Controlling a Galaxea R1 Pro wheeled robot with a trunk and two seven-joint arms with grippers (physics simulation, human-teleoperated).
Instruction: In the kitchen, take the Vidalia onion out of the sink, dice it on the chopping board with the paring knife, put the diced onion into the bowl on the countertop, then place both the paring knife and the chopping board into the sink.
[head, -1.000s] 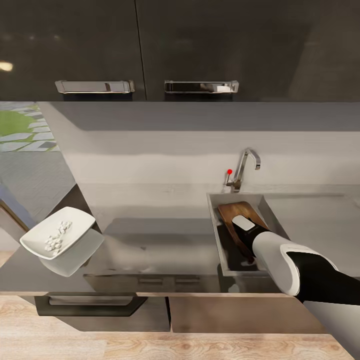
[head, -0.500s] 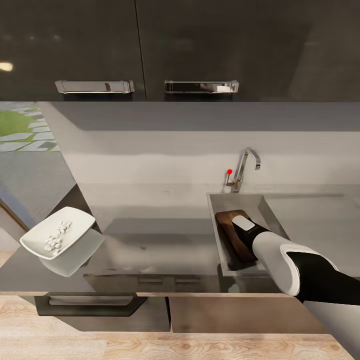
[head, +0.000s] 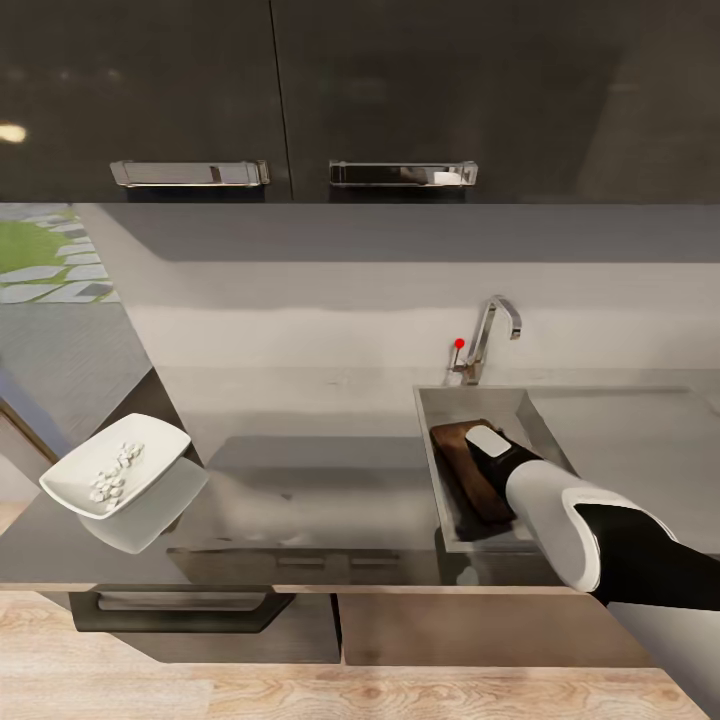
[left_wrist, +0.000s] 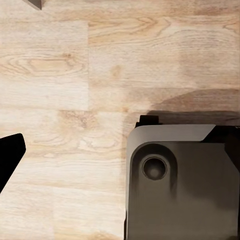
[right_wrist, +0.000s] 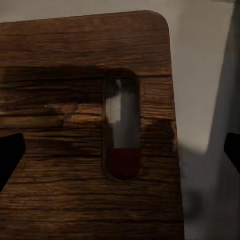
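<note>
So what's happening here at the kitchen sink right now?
The robot's right arm reaches into the grey steel sink, where the brown wooden chopping board lies in the basin. In the right wrist view the board's handle slot shows grey and red beneath it. On the light-grey countertop, a white square bowl holds pale diced pieces.

Dark-brown grained chopping board (head: 462, 462) in grey sink (head: 437, 470); white bowl (head: 115, 478) on light-grey countertop (head: 300, 460).

Dark upper cabinets (head: 280, 90) with chrome handles (head: 190, 173), light wood floor (left_wrist: 75, 75)
</note>
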